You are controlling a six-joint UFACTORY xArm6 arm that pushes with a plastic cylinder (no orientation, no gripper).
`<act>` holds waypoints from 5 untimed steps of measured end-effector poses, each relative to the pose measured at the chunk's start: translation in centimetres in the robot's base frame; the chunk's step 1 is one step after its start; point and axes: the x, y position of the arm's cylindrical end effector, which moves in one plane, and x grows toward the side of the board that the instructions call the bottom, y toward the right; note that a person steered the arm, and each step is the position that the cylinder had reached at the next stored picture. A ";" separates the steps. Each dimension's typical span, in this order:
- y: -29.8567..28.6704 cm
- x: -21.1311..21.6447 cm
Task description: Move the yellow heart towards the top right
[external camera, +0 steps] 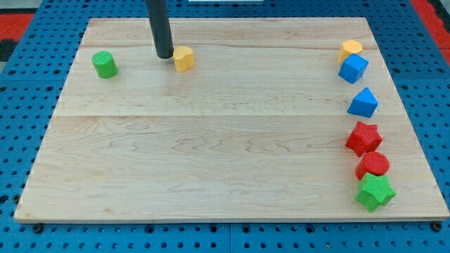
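The yellow heart [183,58] lies on the wooden board [211,140] near the view's top, left of the middle. My tip [164,55] rests on the board just to the left of the heart, very close to it or touching it. The dark rod rises from there out of the view's top.
A green cylinder [105,64] stands at the top left. Down the right edge are a yellow block [350,48], a blue cube [353,68], a blue triangular block [363,102], a red star [363,138], a red cylinder [373,165] and a green star [375,192].
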 end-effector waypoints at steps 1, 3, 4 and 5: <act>1.7 0.0; 13.6 0.2; 19.9 0.6; 21.1 -1.7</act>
